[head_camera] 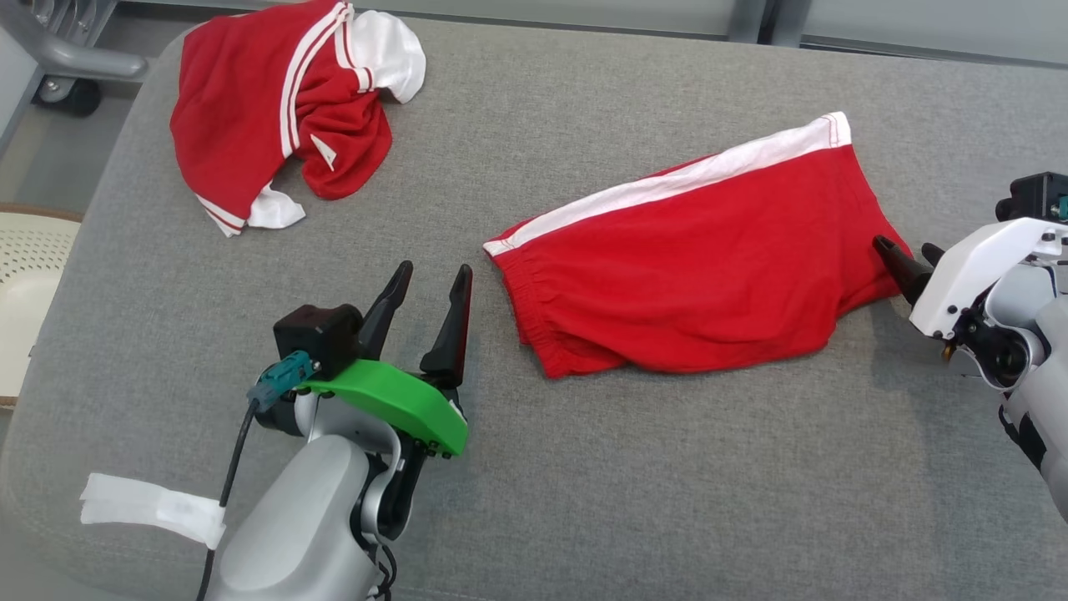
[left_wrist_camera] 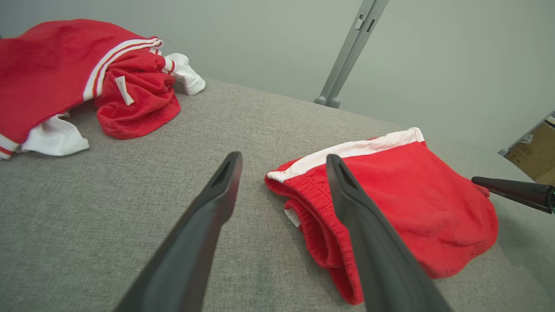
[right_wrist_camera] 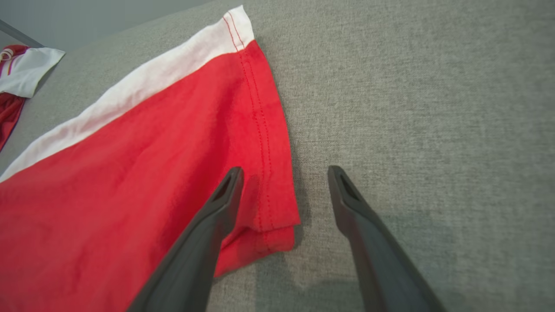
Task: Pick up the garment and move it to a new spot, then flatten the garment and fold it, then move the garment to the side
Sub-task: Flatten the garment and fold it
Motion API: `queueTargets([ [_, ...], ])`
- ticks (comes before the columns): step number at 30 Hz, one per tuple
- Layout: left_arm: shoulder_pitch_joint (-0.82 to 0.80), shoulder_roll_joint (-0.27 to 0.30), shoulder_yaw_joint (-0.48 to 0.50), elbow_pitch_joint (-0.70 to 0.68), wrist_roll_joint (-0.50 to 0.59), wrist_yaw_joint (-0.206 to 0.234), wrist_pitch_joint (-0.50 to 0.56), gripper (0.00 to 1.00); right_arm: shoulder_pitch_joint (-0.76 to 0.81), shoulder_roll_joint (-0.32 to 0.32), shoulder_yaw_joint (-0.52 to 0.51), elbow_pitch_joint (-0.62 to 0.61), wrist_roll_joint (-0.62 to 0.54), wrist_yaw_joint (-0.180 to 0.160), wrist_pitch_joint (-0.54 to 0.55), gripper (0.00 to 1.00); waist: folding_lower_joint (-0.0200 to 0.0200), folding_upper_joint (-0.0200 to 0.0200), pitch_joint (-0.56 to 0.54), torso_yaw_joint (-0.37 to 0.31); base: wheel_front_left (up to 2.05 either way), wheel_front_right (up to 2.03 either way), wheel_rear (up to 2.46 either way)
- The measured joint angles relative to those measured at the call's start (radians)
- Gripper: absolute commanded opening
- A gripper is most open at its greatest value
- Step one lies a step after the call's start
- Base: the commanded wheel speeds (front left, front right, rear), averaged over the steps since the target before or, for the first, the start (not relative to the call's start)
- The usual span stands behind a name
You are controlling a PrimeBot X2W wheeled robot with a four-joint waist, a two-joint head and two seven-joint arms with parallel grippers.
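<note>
A pair of red shorts (head_camera: 701,259) with a white side stripe lies folded in half on the grey cushion, waistband toward my left gripper. My left gripper (head_camera: 434,280) hovers open just left of the waistband (left_wrist_camera: 312,225), nothing between its fingers. My right gripper (head_camera: 909,255) is open at the shorts' hemmed leg end (right_wrist_camera: 264,143), one finger over the red cloth, the other over bare cushion. It holds nothing.
A crumpled red and white shirt (head_camera: 284,108) lies at the cushion's far left corner. The grey cushion (head_camera: 584,484) is bare along its front. A pale perforated seat (head_camera: 29,267) stands off the left edge, and a wheeled frame leg (head_camera: 67,83) stands beyond it.
</note>
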Motion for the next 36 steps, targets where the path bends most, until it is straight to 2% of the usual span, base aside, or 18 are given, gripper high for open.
queueTargets([
  [7,0.020,0.014,0.032,-0.053,0.010,0.005,-0.002,1.00,-0.001,0.027,0.020,0.005,0.002,0.000,0.028,0.98,0.0000,0.0000,0.009,0.024,0.00,0.00,0.00],
  [8,0.024,0.016,0.036,-0.059,0.011,0.006,-0.003,1.00,-0.001,0.033,0.023,0.005,0.004,0.000,0.032,0.80,0.0000,0.0000,0.010,0.025,0.00,0.00,0.00],
  [9,0.028,0.018,0.040,-0.067,0.011,0.008,-0.003,1.00,-0.002,0.034,0.025,0.005,0.007,0.000,0.034,0.48,0.0000,0.0000,0.010,0.026,0.00,0.00,0.00],
  [13,0.042,0.024,0.049,-0.085,0.016,0.009,-0.003,1.00,-0.003,0.033,0.027,0.007,0.009,0.000,0.039,0.21,0.0000,0.0000,0.013,0.026,0.00,0.00,0.00],
  [14,0.047,0.025,0.050,-0.089,0.018,0.009,-0.003,1.00,-0.003,0.033,0.026,0.008,0.009,0.000,0.038,0.00,0.0000,0.0000,0.014,0.026,0.00,0.00,0.00],
  [21,0.061,0.030,0.070,-0.119,0.021,0.017,-0.003,1.00,-0.003,0.035,0.011,0.005,0.042,0.000,-0.007,0.00,0.0000,0.0000,0.017,0.017,0.00,0.00,0.00],
  [28,0.093,0.038,0.094,-0.142,0.027,0.023,-0.003,1.00,0.007,0.057,0.001,-0.063,0.071,0.000,-0.090,0.00,0.0000,0.0000,0.009,-0.007,0.00,0.00,0.00],
  [36,0.129,0.052,0.119,-0.163,0.029,0.028,-0.003,1.00,0.132,0.085,-0.006,-0.100,0.114,0.000,-0.204,0.00,0.0000,0.0000,-0.010,-0.057,0.00,0.00,0.00],
])
